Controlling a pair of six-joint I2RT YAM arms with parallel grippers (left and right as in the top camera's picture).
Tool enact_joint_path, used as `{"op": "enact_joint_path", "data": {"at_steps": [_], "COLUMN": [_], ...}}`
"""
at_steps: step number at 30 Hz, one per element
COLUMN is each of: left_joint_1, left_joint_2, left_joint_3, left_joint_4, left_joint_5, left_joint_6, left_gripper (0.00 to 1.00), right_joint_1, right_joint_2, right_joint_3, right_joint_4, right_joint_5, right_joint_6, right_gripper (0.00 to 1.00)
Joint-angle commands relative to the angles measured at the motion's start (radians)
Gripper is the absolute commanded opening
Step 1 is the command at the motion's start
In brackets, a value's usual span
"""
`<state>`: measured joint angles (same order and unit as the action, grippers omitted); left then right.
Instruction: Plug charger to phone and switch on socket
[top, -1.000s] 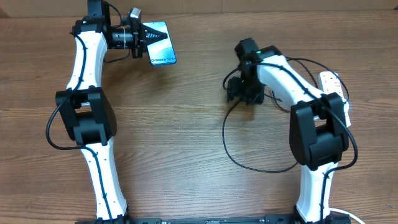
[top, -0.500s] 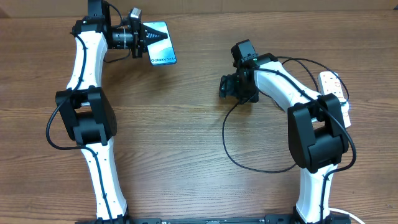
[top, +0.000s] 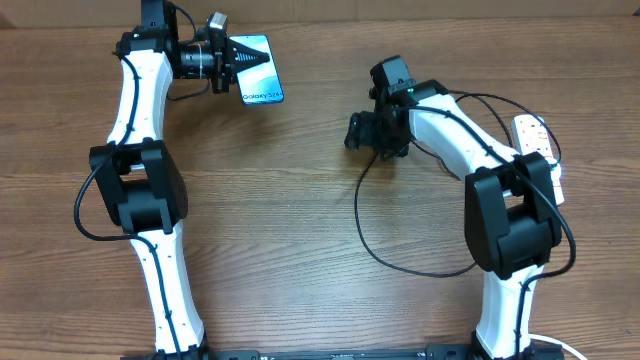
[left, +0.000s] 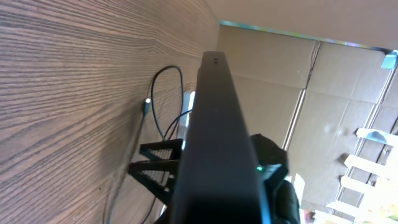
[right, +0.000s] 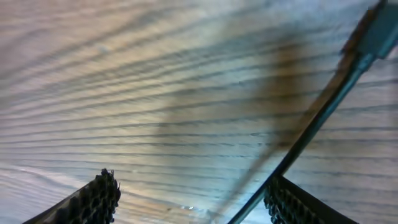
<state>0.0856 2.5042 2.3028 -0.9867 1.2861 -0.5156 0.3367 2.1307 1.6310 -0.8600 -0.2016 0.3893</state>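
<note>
The left fingers (top: 245, 58) are clamped on the phone (top: 262, 90) left of centre, toward the far edge of the surface (top: 300, 250). The right fingers (right: 99, 199) stand apart, with the charger cable (right: 311, 124) just beside one of them. The socket (top: 535, 140) lies at the right edge.

Bare table (top: 310, 150) ahead of the right gripper (top: 352, 132) toward the phone (top: 258, 68); charger (top: 357, 210) looped just behind.

Wooden table (top: 300, 250); cardboard panels (left: 348, 93) behind.

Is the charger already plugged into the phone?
No, the phone is in the left gripper, and the whole charger lies well apart from it.
</note>
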Motion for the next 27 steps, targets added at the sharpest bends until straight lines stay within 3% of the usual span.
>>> {"op": "enact_joint_path", "data": {"at_steps": [1, 11, 16, 22, 27], "left_joint_1": [0.0, 0.0, 0.0, 0.0, 0.0], "left_joint_2": [-0.025, -0.025, -0.025, -0.025, -0.025], "left_joint_3": [0.016, 0.016, 0.016, 0.016, 0.016], "left_joint_4": [0.004, 0.003, 0.004, 0.003, 0.003], "left_joint_5": [0.038, 0.039, 0.038, 0.039, 0.039], "left_joint_6": [0.031, 0.045, 0.045, 0.044, 0.044], "left_gripper": [0.04, 0.04, 0.04, 0.04, 0.04], "right_joint_1": [-0.023, -0.022, -0.021, 0.037, 0.141], "right_joint_2": [-0.059, -0.042, -0.042, -0.042, -0.042], "right_joint_3": [0.029, -0.059, -0.131, -0.154, -0.151], "right_joint_4": [-0.03, -0.005, 0.101, 0.17, 0.164], "right_joint_5": [0.049, 0.153, 0.06, -0.131, -0.27], "right_joint_6": [0.066, 0.117, 0.113, -0.034, -0.277], "right_gripper": [0.77, 0.77, 0.74, 0.71, 0.71]}}
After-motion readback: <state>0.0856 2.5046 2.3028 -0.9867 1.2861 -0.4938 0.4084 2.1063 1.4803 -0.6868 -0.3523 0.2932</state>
